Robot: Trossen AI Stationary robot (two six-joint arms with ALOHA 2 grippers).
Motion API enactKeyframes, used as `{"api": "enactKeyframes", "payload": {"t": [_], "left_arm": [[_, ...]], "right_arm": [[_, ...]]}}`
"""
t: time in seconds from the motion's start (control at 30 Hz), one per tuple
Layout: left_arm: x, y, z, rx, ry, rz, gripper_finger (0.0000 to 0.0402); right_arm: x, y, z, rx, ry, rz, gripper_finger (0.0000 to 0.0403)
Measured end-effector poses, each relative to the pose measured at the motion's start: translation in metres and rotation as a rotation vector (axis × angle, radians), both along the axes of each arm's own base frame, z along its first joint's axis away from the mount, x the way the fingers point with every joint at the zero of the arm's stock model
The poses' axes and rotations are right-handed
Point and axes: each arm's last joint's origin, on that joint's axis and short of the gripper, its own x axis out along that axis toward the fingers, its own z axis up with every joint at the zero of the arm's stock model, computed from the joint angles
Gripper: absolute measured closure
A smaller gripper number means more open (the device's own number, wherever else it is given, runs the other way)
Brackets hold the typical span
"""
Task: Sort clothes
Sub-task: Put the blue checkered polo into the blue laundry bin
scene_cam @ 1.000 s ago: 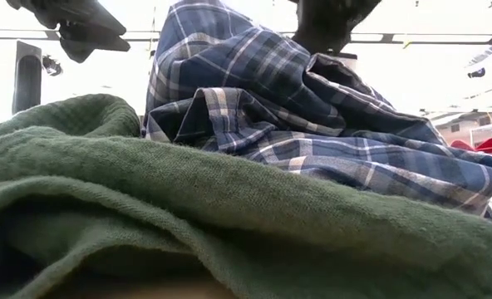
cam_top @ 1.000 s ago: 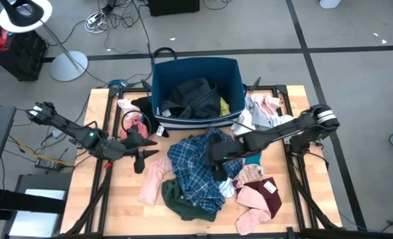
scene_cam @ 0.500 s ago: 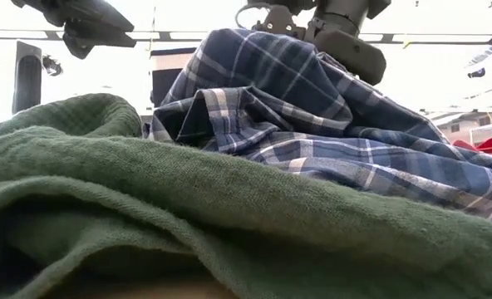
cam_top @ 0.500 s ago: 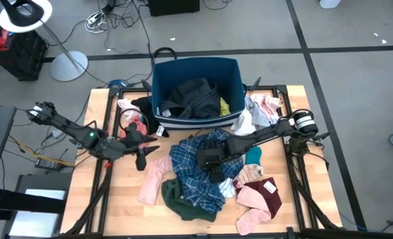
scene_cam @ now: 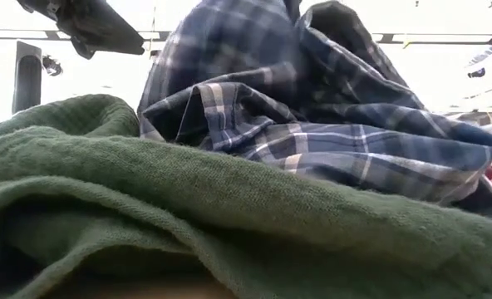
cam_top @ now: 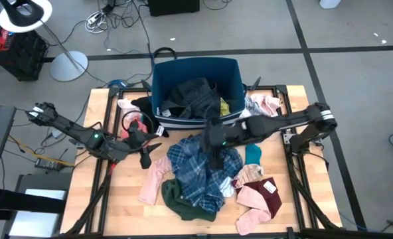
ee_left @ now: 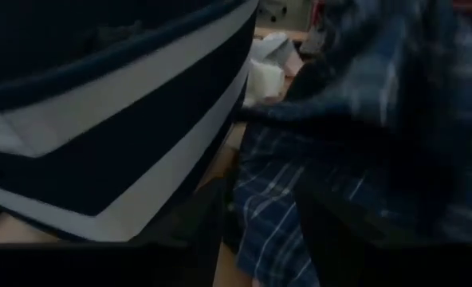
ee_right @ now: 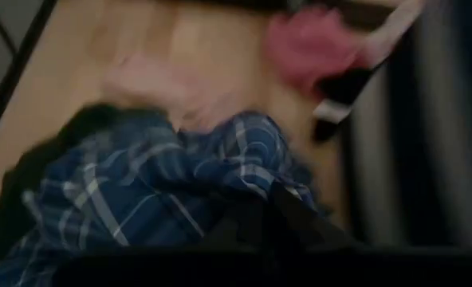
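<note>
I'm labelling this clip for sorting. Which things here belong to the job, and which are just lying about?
Job: plaid shirt, gripped and lifted by the right gripper; green top; pink garments; teal piece; left gripper, open, waiting by the pile.
Lying about: lamp and cables on the floor.

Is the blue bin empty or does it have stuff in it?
Not empty. The high view shows dark clothes piled inside the bin, with a yellow piece at one side.
</note>
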Motion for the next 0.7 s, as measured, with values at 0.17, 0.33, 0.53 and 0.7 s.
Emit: {"api": "enactKeyframes", "payload": {"t": [0.17,0.33,0.53,0.7], "left_arm": [[0.001,0.0,0.0,0.0,0.002,0.0,0.0239],[0.001,0.0,0.0,0.0,0.002,-0.001,0.0239],[0.001,-0.002,-0.001,-0.028,0.015,-0.056,0.0239],[0.001,-0.003,-0.001,-0.036,0.03,-0.104,0.0239]], "right_arm": [[-0.006,-0.014,0.055,-0.065,-0.145,-0.043,0.0401],[-0.009,-0.036,0.103,-0.119,-0.327,-0.07,0.0401],[-0.019,-0.073,0.153,-0.198,-0.575,-0.164,0.0402],[-0.025,-0.105,0.177,-0.304,-0.739,-0.248,0.0402]]}}
